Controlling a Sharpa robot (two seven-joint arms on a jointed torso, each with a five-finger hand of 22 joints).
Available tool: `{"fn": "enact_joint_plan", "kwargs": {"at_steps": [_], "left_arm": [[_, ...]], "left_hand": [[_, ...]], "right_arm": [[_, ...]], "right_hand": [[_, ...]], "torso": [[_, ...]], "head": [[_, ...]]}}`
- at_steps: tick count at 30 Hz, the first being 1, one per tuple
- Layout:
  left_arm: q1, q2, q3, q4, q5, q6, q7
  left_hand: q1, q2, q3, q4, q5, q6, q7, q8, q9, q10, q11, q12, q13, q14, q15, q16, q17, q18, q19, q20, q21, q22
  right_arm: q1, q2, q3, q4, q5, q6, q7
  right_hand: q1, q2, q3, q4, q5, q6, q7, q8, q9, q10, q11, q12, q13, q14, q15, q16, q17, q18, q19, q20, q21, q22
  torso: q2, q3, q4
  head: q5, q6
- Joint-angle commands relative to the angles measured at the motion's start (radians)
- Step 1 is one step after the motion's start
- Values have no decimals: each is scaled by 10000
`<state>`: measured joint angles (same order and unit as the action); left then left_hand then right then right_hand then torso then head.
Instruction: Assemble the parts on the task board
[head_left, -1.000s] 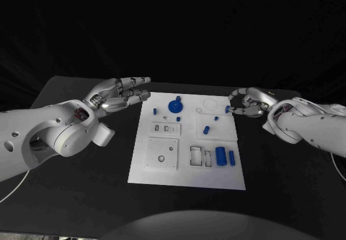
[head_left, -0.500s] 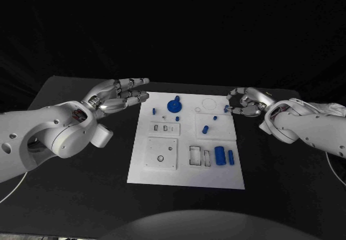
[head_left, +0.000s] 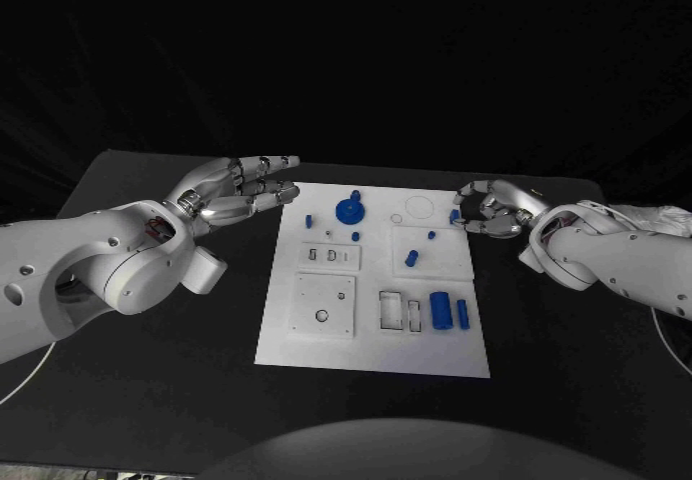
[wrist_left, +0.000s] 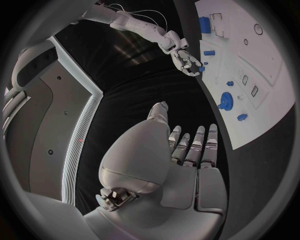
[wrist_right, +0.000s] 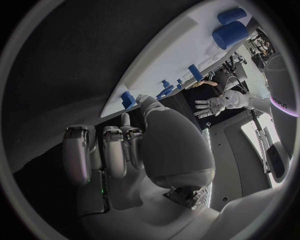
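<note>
Head view: my left hand (head_left: 238, 188) hovers off the task board's (head_left: 372, 345) far left corner, fingers (head_left: 274, 162) spread wide and holding nothing, likely parked clear of the work. My right hand (head_left: 490, 210) sits at the far right edge, fingers curled narrow beside a small blue part (head_left: 454, 216); whether they pinch it I cannot tell. The other parts, a blue gear (head_left: 351, 211) and two cylinders (head_left: 441, 308), lie on the board between my hands, all on the white surface (head_left: 159, 380).
</note>
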<state>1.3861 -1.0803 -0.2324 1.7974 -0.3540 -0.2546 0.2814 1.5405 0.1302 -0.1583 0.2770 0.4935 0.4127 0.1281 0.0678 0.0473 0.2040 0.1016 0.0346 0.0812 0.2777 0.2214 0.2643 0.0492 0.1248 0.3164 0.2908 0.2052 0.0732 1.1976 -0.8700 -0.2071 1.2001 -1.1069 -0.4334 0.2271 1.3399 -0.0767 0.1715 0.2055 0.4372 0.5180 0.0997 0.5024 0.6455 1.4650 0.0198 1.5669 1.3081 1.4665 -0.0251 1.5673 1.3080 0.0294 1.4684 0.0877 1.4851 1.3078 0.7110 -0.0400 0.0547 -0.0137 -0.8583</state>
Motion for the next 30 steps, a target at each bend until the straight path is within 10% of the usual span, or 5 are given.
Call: {"fn": "enact_joint_plan", "kwargs": {"at_steps": [1, 12, 30], "left_arm": [[-1, 6, 7, 24, -51, 184, 38], [-4, 11, 7, 22, -51, 236, 18], [-5, -30, 7, 43, -63, 238, -10]], "left_hand": [[78, 6, -4, -49, 62, -27, 46, 21, -8, 70, 30, 23, 13, 47, 1, 38, 9, -75, 68, 4, 47, -16], [101, 19, 8, -53, 72, -36, 52, 18, -9, 71, 40, 23, 13, 52, 6, 43, 9, -74, 67, 4, 48, -18], [101, 19, 8, -53, 72, -36, 52, 18, -9, 71, 40, 23, 13, 52, 6, 43, 9, -74, 67, 4, 48, -18]], "right_arm": [[-17, 24, 0, -13, -148, 186, 87], [-60, 116, 0, -108, -220, 218, -16], [-146, 294, 3, -296, -157, -137, 21]], "right_hand": [[15, -86, 25, 41, -48, -57, 8, 121, 60, 1058, 37, 39, 2627, 1043, 49, 35, 2628, -15, 153, 51, -71, 2264], [306, -80, 241, -111, 868, -94, -46, 1162, 660, 1058, -17, 39, 2627, 1043, 0, 35, 2628, -11, 141, 2, -81, 2259], [411, 5, 565, -173, 1480, 161, -61, 1821, 998, 1058, -37, 39, 2627, 1043, -21, 35, 2628, -18, 161, -16, -57, 2267]], "torso": [[0, 7, -1], [-3, 0, 6], [-1, 0, 6]], "head": [[3, -1], [-25, 7], [6, -54]]}}
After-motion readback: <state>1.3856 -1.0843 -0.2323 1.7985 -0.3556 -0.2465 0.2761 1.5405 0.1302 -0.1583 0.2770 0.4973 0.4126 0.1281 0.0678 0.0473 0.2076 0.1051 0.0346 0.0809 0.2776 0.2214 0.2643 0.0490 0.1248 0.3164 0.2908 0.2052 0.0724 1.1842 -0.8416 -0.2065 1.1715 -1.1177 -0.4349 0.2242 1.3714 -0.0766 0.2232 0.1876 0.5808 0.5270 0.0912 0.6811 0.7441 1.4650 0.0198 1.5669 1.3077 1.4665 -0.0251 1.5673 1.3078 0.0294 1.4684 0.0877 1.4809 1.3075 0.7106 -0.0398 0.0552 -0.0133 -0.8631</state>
